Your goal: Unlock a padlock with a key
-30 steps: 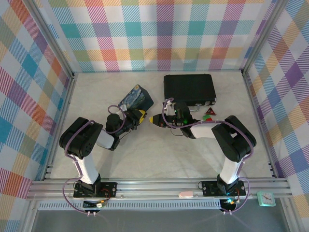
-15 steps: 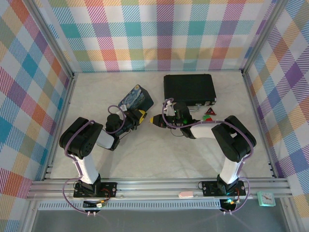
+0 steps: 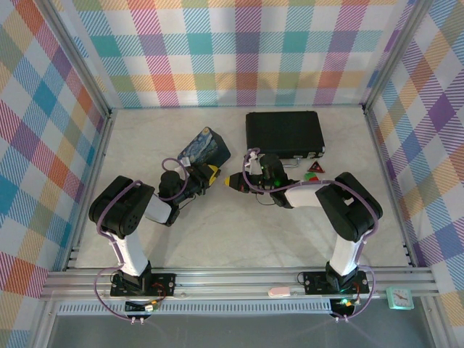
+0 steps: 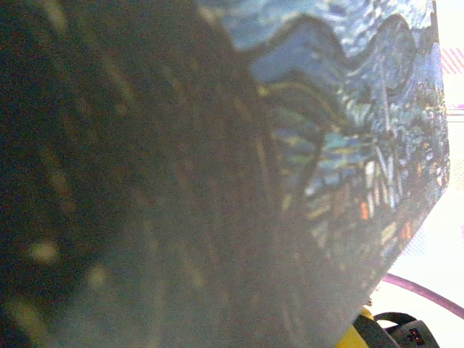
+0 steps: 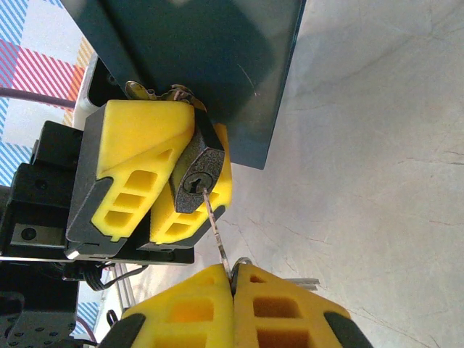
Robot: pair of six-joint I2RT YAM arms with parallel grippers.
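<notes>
Right fingers: the right gripper [image 5: 233,281] has its two yellow fingers [image 5: 190,308] pressed together on the head of the key [image 5: 214,230], with only that bit of metal between them.
Key: a thin silvery blade slants up from that pinch to the padlock [image 5: 196,177]. Its tip is at the keyhole, and I cannot tell how far in it goes.
Padlock: small and black, with its keyhole face turned toward the right gripper and a glint of silvery shackle [image 5: 156,91] behind it.
Left fingers: the left gripper [image 3: 210,172] is clamped on the padlock, one yellow finger [image 5: 141,148] on each side of the body, holding it off the table [image 3: 217,228].
Tin: a blue painted tin [image 3: 206,148] sits just behind the left gripper. Up close in the left wrist view, its swirled lid looks blurred.
From above: the two grippers point at each other mid-table, tips nearly meeting.
Further off: a black case [image 3: 284,133] lies behind the right arm, with small red and green blocks [image 3: 314,170] by its front edge.
</notes>
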